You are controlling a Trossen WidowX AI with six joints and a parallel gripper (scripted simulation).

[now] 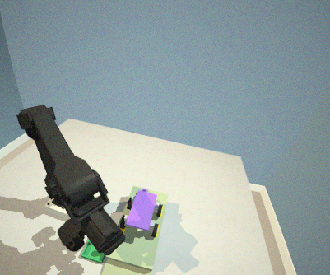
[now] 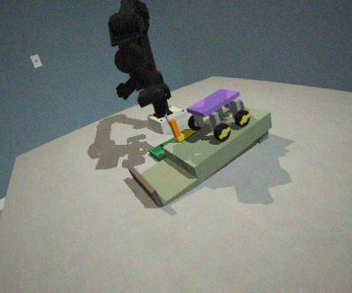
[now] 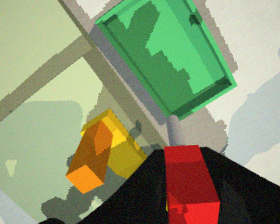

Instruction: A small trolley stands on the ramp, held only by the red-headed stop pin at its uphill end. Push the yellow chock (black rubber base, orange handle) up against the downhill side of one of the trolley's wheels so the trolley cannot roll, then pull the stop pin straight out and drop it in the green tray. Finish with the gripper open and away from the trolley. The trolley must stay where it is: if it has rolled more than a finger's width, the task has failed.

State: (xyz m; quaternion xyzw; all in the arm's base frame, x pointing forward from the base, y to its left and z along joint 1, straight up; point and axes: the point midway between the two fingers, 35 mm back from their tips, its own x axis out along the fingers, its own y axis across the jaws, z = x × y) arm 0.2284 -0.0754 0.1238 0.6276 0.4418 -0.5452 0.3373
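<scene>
My gripper (image 3: 180, 158) (image 2: 165, 113) is shut on the stop pin's red head (image 3: 191, 175); the pin's grey shaft (image 3: 175, 131) points down toward the near corner of the green tray (image 3: 211, 50) (image 2: 158, 153) (image 1: 93, 259). Gripper and pin are above the surface, beside the ramp. The purple-topped trolley (image 1: 142, 210) (image 2: 213, 103) stands upright on the ramp (image 2: 226, 142) (image 1: 134, 247). The yellow chock (image 3: 123, 152) (image 2: 190, 133) with its orange handle (image 3: 88, 155) (image 2: 174, 129) lies on the ramp by the trolley's tray-side downhill wheel. The wrist view hides its uphill end, so contact is unclear.
A white base block (image 2: 161, 125) (image 1: 56, 209) stands behind the tray. The ramp's lower section (image 2: 169, 180) ends in a brown stop board (image 2: 144, 186). The chock's upright handle stands between the gripper and the ramp's middle in the wrist view.
</scene>
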